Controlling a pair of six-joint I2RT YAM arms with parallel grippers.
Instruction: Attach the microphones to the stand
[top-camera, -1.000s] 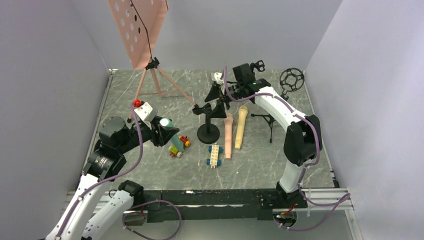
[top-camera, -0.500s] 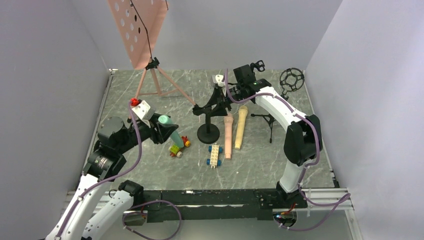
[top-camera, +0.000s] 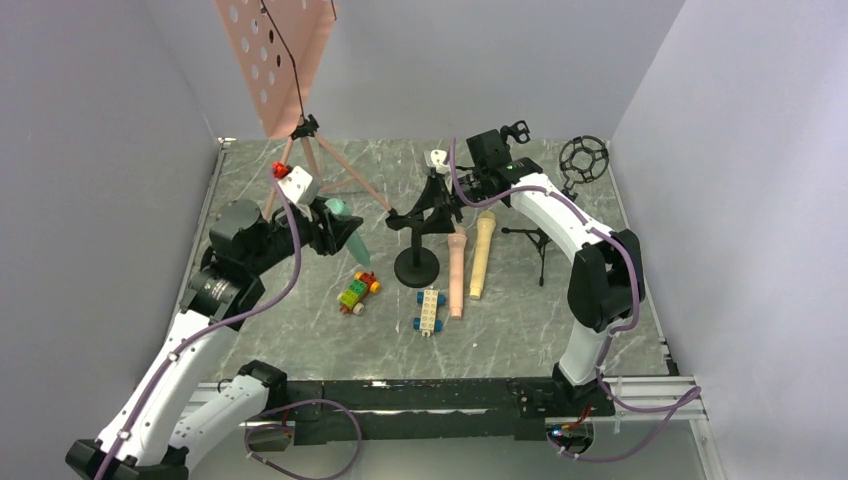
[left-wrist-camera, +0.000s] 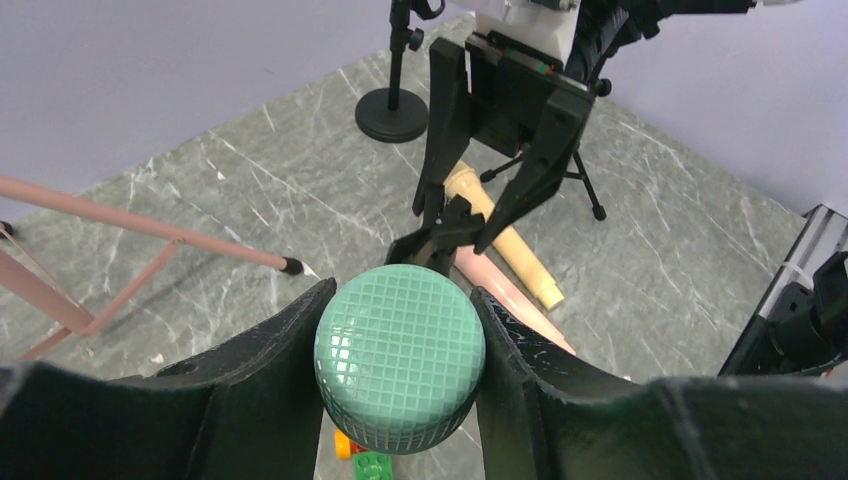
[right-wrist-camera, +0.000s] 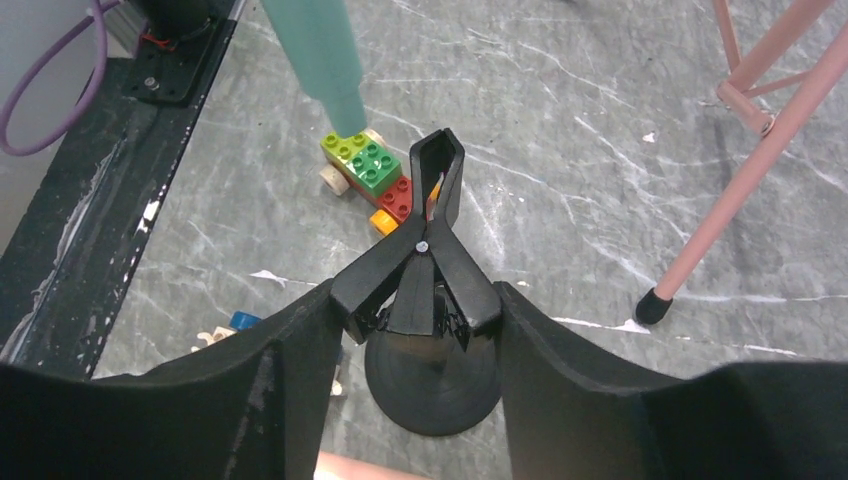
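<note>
My left gripper (left-wrist-camera: 400, 360) is shut on the mint green microphone (left-wrist-camera: 400, 355), its round meshed head clamped between the fingers. From above, this microphone (top-camera: 348, 232) hangs tilted in the air, left of the stand, tail pointing down. My right gripper (right-wrist-camera: 415, 305) is partly open around the handles of the stand's black clip (right-wrist-camera: 425, 240). The clip's mouth points toward the green handle (right-wrist-camera: 320, 50). The stand's round base (top-camera: 417, 268) rests on the table. The salmon pink microphone (top-camera: 456, 275) and the tan microphone (top-camera: 481, 255) lie side by side, right of the base.
A green and red toy-brick car (top-camera: 358, 292) sits below the held microphone, and a white one (top-camera: 429, 310) near the pink microphone's tail. A pink music stand (top-camera: 300, 150) stands at the back left. A small black tripod (top-camera: 540, 240) and a shock mount (top-camera: 583, 160) are at the right.
My left arm has lifted the green microphone up and back, away from the toy car. My right gripper has partly closed around the clip's handles.
</note>
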